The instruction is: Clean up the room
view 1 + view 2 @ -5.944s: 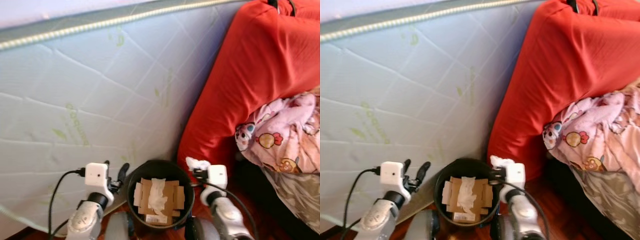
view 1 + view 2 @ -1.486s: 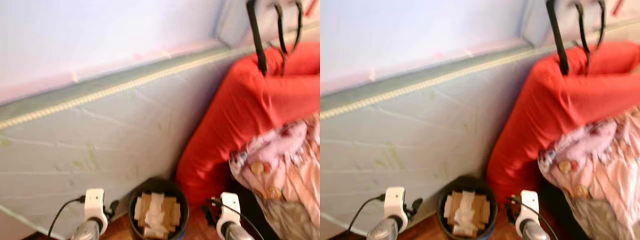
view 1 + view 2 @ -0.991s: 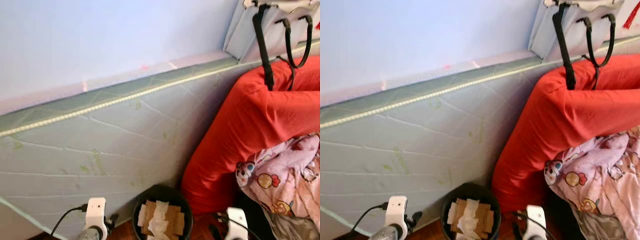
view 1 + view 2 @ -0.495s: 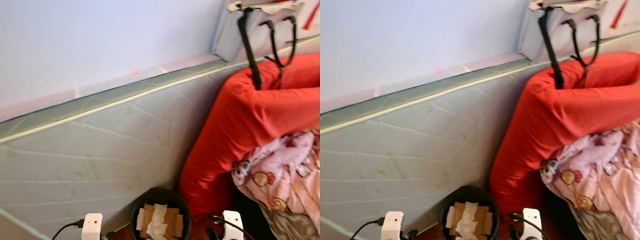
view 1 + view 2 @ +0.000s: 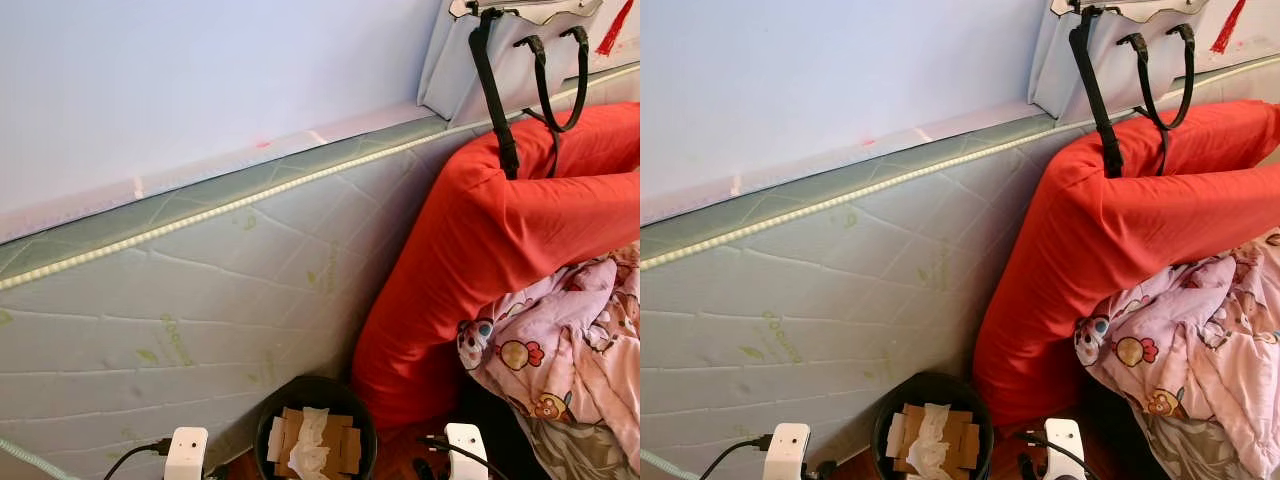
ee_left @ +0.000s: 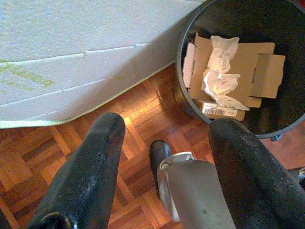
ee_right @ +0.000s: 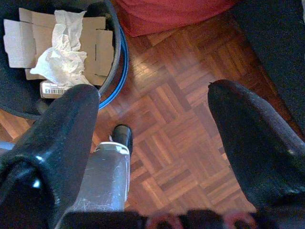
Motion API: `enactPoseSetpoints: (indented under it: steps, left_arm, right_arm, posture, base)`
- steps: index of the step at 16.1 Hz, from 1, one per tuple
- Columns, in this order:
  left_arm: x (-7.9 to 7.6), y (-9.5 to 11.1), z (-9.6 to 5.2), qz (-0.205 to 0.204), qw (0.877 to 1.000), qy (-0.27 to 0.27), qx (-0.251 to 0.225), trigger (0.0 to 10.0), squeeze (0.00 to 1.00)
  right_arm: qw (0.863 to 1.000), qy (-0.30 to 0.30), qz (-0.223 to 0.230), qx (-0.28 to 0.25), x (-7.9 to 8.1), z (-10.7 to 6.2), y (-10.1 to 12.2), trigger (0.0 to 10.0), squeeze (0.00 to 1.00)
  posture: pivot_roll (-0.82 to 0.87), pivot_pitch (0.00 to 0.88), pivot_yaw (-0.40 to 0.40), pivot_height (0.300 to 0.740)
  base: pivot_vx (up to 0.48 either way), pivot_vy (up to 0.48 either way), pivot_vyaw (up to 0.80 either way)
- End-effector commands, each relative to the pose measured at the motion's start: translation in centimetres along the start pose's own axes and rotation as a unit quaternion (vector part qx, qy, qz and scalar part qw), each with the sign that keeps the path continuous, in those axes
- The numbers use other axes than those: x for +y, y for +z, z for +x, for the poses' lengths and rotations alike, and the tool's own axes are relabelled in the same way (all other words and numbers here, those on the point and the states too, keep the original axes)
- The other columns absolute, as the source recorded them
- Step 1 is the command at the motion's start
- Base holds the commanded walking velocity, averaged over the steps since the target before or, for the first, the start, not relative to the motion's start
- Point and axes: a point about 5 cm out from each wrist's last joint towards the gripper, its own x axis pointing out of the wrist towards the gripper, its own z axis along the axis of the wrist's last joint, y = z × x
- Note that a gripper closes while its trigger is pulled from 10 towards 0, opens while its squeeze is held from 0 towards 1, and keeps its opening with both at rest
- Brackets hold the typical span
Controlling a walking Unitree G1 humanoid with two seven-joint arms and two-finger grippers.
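A black waste bin (image 5: pixel 318 384) stands on the parquet against the foot of the leaning mattress. It holds flattened cardboard (image 6: pixel 250 59) with a crumpled white tissue (image 6: pixel 217 78) on top. My left gripper (image 6: pixel 167 125) hangs low beside the bin, over the floor, open with nothing in it. My right gripper (image 7: pixel 155 90) hangs on the bin's other side (image 7: pixel 114 36), also open and empty, above bare parquet. The two white wrist boxes (image 5: pixel 186 448) (image 5: pixel 465 448) peek in at the bottom of the head view.
A pale quilted mattress (image 5: pixel 200 300) leans on the wall. A large red cushion (image 5: pixel 480 240) stands to the bin's right, with a pink patterned blanket (image 5: pixel 570 350) in front. A handbag with black straps (image 5: pixel 500 70) hangs above. My leg (image 6: pixel 190 191) is below the grippers.
About six seconds ago the right gripper held a white tissue at the bin's rim; now it is empty. The view has lifted up the wall, and both arms have sunk to its bottom edge.
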Motion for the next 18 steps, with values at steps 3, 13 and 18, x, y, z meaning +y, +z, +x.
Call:
enactPoseSetpoints:
  steps: [3,13,18]
  left_arm:
    - [-0.37,-0.44,-0.07,0.011,1.0,0.002,0.006,10.0,0.0]
    - [-0.63,-0.31,-0.04,0.0,1.0,0.005,-0.003,10.0,0.0]
    - [-0.88,-0.2,-0.02,0.0,1.0,0.005,-0.009,10.0,0.0]
  right_arm:
    - [1.0,-0.003,-0.005,0.004,-0.48,-0.1,-0.19,10.0,0.0]
    - [1.0,0.004,-0.016,0.006,-0.49,-0.09,-0.11,10.0,0.0]
    - [1.0,0.004,-0.017,0.005,-0.49,-0.09,-0.11,10.0,0.0]
  posture:
    - [0.1,0.0,-0.082,0.74]
    - [0.1,0.0,-0.086,0.74]
    - [0.11,0.0,-0.083,0.74]
  base:
    - [0.0,-0.426,-0.58]
    - [0.0,0.0,-0.58]
    - [0.0,0.0,-0.58]
